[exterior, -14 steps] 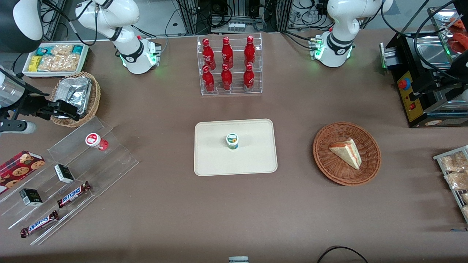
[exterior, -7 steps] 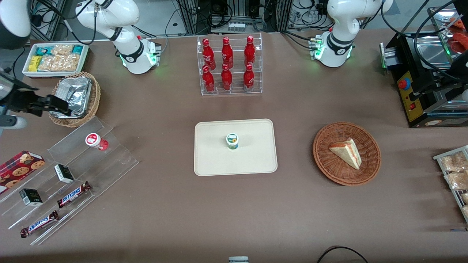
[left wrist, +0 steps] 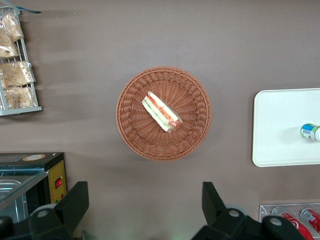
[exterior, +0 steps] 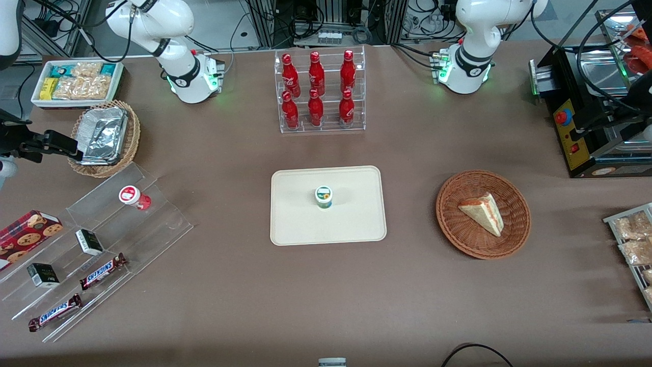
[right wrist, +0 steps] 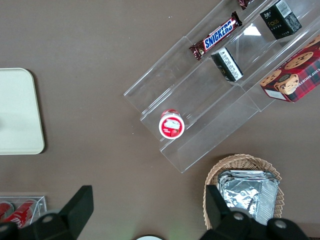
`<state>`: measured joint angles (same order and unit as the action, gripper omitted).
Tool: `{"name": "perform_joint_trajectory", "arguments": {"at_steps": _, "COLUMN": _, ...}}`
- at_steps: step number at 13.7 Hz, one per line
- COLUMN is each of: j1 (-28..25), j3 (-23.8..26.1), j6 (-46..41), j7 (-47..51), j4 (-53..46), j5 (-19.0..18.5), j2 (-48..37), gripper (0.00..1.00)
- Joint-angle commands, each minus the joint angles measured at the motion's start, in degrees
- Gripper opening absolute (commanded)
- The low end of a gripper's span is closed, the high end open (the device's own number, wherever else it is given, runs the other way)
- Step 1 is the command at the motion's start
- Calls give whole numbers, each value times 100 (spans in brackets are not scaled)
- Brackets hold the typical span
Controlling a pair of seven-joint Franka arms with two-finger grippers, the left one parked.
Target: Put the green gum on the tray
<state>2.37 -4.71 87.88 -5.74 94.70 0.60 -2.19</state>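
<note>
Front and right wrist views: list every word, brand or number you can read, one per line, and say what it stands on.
"SNICKERS": brown candy bar on the clear acrylic stepped rack.
"SNICKERS": second brown bar on the same rack.
Black carton: print too small.
Red plaid cookie box: lettering not legible.
Green gum, upright on the cream tray: label unreadable.
Red bottles: script illegible.
Gripper, open, hangs beside the foil-filled wicker basket.

Illumination even and bright from overhead. Soft shadows on table [exterior: 229,285]. Glare on foil pack [exterior: 104,133]. Gripper [exterior: 48,142] sharp, well lit.
</note>
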Motion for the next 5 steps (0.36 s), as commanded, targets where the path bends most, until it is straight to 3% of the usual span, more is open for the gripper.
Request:
{"name": "perform_joint_trajectory", "arguments": {"at_steps": 1, "j1": 141, "j3": 31, "j6": -43, "j7": -76, "j4": -57, "j5": 98, "j2": -10, "gripper": 100}}
{"name": "perform_joint_trajectory", "arguments": {"at_steps": 5, "j1": 115, "j3": 110, "j6": 123, "j7": -6, "j4": -57, "j5": 106, "j2": 175, "gripper": 100}}
